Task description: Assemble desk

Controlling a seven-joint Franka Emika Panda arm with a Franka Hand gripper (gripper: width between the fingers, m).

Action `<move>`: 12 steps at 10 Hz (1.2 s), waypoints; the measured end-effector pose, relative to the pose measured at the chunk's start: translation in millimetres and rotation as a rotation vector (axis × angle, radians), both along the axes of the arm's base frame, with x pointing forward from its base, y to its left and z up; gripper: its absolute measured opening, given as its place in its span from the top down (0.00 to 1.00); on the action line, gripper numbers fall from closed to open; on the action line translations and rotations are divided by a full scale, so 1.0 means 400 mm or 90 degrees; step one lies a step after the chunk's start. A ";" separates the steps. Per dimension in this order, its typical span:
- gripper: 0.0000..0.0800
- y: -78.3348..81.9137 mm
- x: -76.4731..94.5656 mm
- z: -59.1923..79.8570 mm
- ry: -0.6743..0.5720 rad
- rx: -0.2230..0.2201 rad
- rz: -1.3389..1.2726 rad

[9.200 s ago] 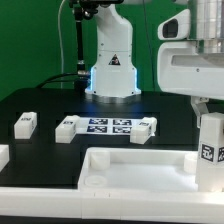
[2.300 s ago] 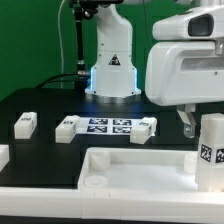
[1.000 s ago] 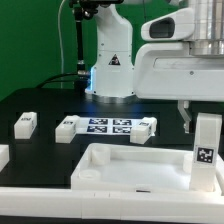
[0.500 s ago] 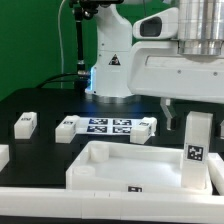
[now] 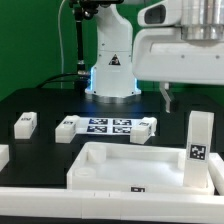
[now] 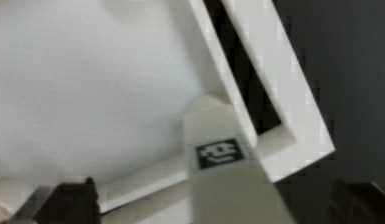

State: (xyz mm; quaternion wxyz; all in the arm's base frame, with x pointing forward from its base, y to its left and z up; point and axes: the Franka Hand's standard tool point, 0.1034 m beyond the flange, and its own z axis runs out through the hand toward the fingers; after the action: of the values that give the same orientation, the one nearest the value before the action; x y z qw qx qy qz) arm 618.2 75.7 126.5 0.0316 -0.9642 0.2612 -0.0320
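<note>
The desk panel (image 5: 120, 163), white and rimmed, lies at the front of the black table. One white tagged leg (image 5: 200, 150) stands upright in the panel's corner at the exterior view's right. My gripper (image 5: 195, 100) hangs just above that leg's top, open and holding nothing, with one dark finger (image 5: 168, 100) showing. In the wrist view the leg (image 6: 224, 150) rises from the panel (image 6: 100, 90) between my spread fingers (image 6: 64, 200), apart from them.
Three loose legs (image 5: 25, 124) (image 5: 66, 129) (image 5: 145, 128) lie on the table behind the panel, around the marker board (image 5: 108, 126). Another white piece (image 5: 3, 155) sits at the exterior view's left edge. The robot base (image 5: 112, 70) stands at the back.
My gripper has opened, let go of the leg and risen above it. The leg stays upright in the panel's corner.
</note>
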 end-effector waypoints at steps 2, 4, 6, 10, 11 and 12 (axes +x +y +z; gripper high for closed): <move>0.19 -0.037 -0.022 0.010 0.000 0.008 0.006; 0.19 -0.032 -0.022 0.005 0.001 0.008 0.009; 0.19 -0.031 -0.022 0.004 0.002 0.008 0.009; 0.19 -0.033 -0.113 0.018 -0.001 0.010 0.023; 0.19 -0.039 -0.165 0.010 0.007 0.009 0.042; 0.19 -0.053 -0.183 0.006 0.008 0.009 0.051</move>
State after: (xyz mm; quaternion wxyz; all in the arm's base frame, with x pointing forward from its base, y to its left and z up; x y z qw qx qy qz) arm 544.9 54.3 128.8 0.0380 -0.9739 0.2226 -0.0232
